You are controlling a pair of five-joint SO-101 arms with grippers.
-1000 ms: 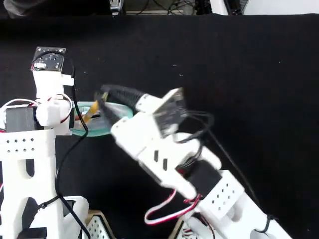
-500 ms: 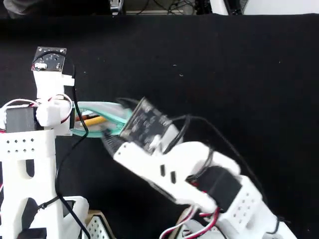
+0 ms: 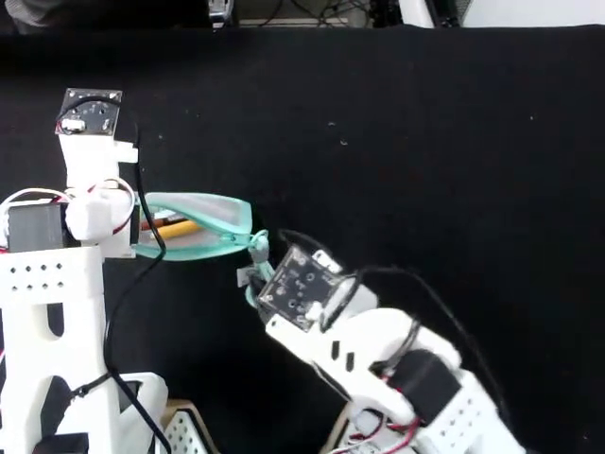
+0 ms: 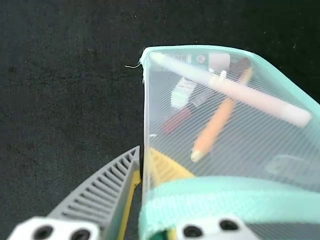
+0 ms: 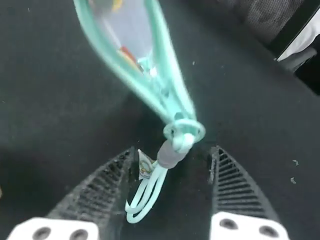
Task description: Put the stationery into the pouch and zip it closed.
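Pouch (image 3: 194, 227) is mint mesh, low over the black table (image 3: 425, 142); I can't tell whether it rests on it. Its mouth gapes along the top edge. The stationery's inside: a white pen (image 4: 230, 90) and an orange pencil (image 4: 217, 125) lie against the mesh wall, plus smaller bits beside them that I can't make out. My left gripper (image 4: 142, 172) is clenched on one end of the pouch, I'd say to anchor it so the zip has something to work against. At the pouch's opposite end the zipper pull (image 5: 172, 145), a looped mint cord, hangs off the slider. My right gripper (image 5: 173, 152) is spread wide, one jaw on either side of that cord, neither touching it. Loading looks done, zipping not yet started. Next I'd pinch the cord and run the slider along the open mouth. The cord's thin and floppy, so it could slip the pinch.
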